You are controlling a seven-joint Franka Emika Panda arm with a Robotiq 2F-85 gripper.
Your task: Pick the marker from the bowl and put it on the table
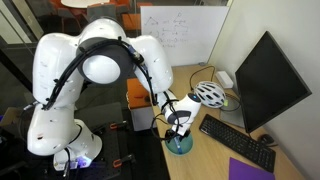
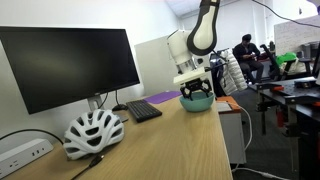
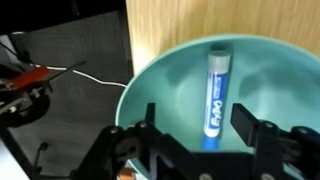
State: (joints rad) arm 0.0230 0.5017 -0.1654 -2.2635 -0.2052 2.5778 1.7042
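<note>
Now we see the gripper [image 3: 197, 135] open, with one finger on each side of the marker [image 3: 214, 95]. The marker lies flat inside the bowl [image 3: 160, 80], which stands close to the edge of the table [image 3: 220, 20]. Its long axis runs across the line between the fingers, so we judge that a straight descent and then closing should catch it.

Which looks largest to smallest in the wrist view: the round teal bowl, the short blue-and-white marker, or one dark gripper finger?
1. round teal bowl
2. short blue-and-white marker
3. one of the dark fingers, though nearness to the camera enlarges it
</note>
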